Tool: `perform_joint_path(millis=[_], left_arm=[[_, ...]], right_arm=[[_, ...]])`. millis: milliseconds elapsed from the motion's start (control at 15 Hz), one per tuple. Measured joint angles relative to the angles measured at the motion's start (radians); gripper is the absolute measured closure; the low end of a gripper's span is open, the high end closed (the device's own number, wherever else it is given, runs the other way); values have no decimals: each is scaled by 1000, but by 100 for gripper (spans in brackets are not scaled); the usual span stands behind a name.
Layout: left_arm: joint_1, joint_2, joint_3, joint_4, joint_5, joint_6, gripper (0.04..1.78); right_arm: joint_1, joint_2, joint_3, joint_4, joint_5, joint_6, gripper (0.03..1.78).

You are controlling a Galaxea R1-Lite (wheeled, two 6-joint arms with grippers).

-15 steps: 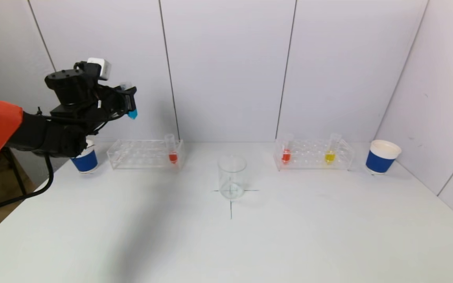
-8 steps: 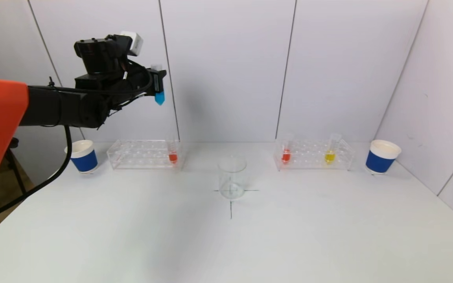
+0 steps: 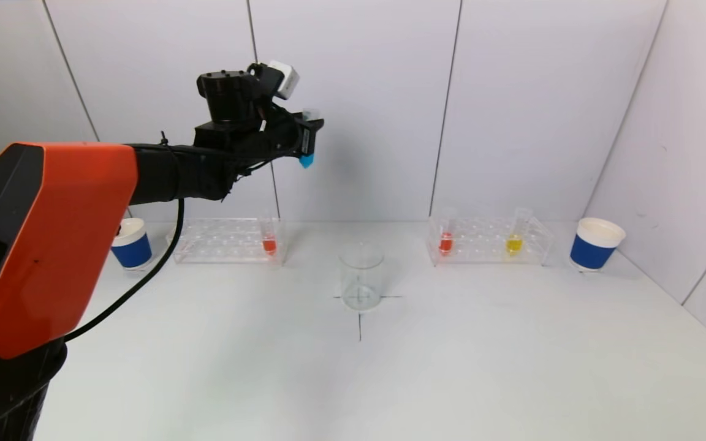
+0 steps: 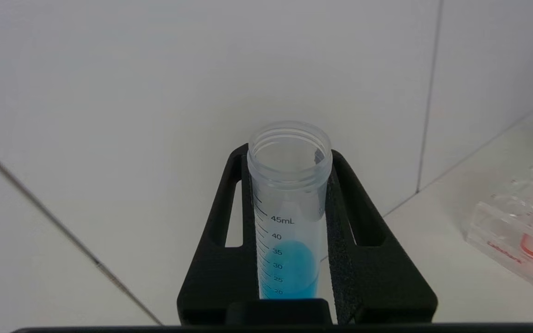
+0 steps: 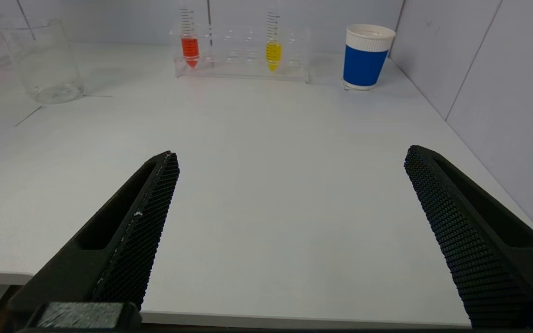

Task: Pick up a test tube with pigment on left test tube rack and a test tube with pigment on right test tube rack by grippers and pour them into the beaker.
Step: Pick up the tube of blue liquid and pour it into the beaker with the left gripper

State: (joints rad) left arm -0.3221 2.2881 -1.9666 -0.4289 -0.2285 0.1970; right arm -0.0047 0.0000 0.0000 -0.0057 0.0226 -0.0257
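Observation:
My left gripper (image 3: 307, 138) is high in the air, up and to the left of the clear beaker (image 3: 361, 277), shut on a test tube with blue pigment (image 3: 307, 157). The left wrist view shows the tube (image 4: 288, 217) upright between the two black fingers (image 4: 354, 231). The left rack (image 3: 224, 240) holds a tube with red pigment (image 3: 269, 239). A red tube (image 3: 445, 237) and a yellow tube (image 3: 515, 236) stand in the right rack (image 3: 489, 241). My right gripper (image 5: 289, 159) hangs open over the table's near edge, out of the head view.
A blue paper cup (image 3: 130, 244) stands left of the left rack and another (image 3: 595, 244) right of the right rack. A black cross (image 3: 360, 318) is drawn under the beaker. White walls close the table at the back and right.
My left arm has swung to the right with the blue tube, first rising, from above the left rack to above and right of it. The right gripper has not moved.

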Motion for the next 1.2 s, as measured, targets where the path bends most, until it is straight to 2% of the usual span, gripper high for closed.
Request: perform_joint_path(millis=[400,867,1200], left_arm=[[-56,42,-3,43,-152,143,138],[-60,33,23,262,-383,431,138],[-59,24,59,266,-509,608,138]], right_arm=[[0,0,0,0,0,0,4],[0,0,0,0,0,0,4],[0,0,0,0,0,0,4]])
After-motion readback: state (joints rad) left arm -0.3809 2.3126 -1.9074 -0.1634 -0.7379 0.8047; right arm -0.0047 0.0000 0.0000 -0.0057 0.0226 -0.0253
